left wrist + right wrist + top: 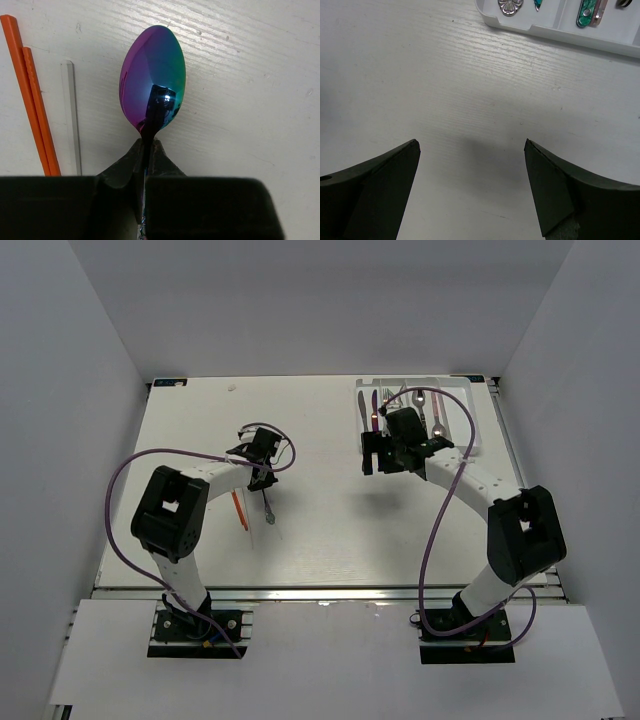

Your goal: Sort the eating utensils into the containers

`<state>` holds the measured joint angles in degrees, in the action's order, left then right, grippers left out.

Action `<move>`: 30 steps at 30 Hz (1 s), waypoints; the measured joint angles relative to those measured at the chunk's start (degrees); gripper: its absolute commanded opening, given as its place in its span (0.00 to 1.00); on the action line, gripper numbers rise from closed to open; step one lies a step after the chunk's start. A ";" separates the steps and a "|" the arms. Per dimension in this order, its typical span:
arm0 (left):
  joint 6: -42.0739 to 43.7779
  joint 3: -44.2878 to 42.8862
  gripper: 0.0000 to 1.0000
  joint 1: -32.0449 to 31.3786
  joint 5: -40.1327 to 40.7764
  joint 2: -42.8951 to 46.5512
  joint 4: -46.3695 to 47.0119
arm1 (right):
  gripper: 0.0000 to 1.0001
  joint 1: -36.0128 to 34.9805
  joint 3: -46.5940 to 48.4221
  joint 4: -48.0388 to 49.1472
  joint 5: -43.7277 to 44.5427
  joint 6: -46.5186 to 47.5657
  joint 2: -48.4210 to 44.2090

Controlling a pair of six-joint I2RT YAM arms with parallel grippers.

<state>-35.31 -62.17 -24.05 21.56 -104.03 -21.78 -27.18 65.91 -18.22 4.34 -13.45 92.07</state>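
My left gripper [149,146] is shut on the neck of an iridescent purple-teal spoon [152,75], whose bowl points away from me just above the table. In the top view this gripper [263,482] is left of centre, with the spoon [268,510] beneath it. Two orange chopsticks [30,100] and a pale chopstick [70,115] lie on the table to the spoon's left. My right gripper [471,145] is open and empty over bare table, just in front of the white cutlery tray [545,31]. The tray [472,430] at the back right holds several utensils [375,405].
A silver ornate handle [510,6] and a teal handle [585,12] end at the tray's near wall. The orange chopsticks [240,510] lie beside the left forearm. White walls close in the table on the left, back and right.
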 measured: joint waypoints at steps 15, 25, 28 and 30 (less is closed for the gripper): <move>0.20 0.00 0.00 0.00 -0.57 2.14 -0.42 | 0.89 -0.63 0.00 -0.04 0.15 0.09 0.90; -0.81 4.13 0.00 0.13 -10.88 13.31 5.11 | 0.89 -0.70 -8.57 13.51 -21.14 -3.15 -2.69; -3.19 6.56 0.00 0.24 -17.84 19.32 11.37 | 0.89 -1.68 -15.69 24.74 -31.95 -8.79 -5.57; -5.29 7.69 0.00 0.07 -21.49 21.86 15.39 | 0.89 -3.21 -18.14 30.82 -35.41 -12.46 -6.40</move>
<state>-40.60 -54.48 -23.99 0.08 -82.17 -6.39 -30.39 47.77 12.60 -31.07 -25.91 85.67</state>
